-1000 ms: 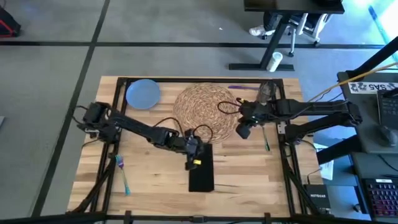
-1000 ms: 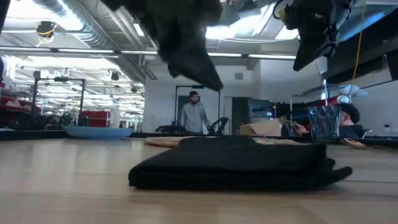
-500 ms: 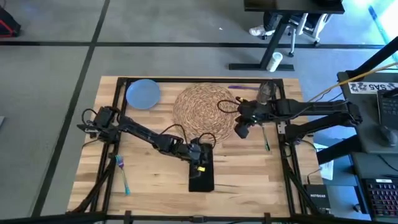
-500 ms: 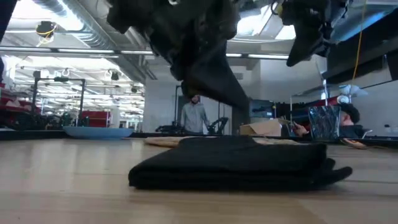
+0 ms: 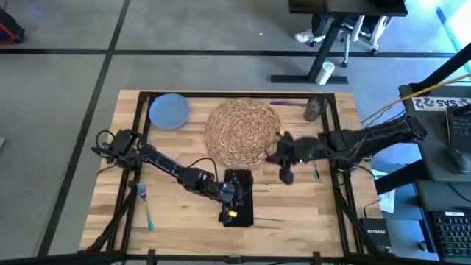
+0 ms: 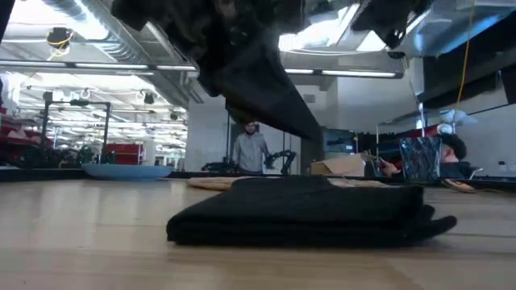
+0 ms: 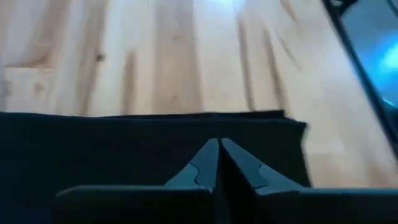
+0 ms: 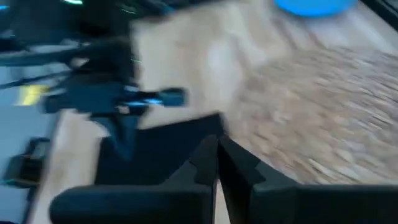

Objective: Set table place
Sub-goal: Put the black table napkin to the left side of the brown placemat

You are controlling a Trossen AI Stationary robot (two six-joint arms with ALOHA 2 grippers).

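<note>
The left gripper [image 5: 234,199] hangs right over the black napkin [image 5: 238,197], which lies flat on the table [image 5: 176,221]. Its two fingers [image 7: 205,167] are pressed together with nothing between them. The right gripper [image 5: 285,168] is off to the side of it, just past the edge of the straw placemat [image 5: 243,132]. Its fingers [image 8: 208,158] look pressed together too, but that view is blurry, so I am not sure. Beyond the left gripper, at the table's far corner, sits the blue plate [image 5: 169,110]. The teal fork [image 5: 146,208] lies near the left arm's base.
</note>
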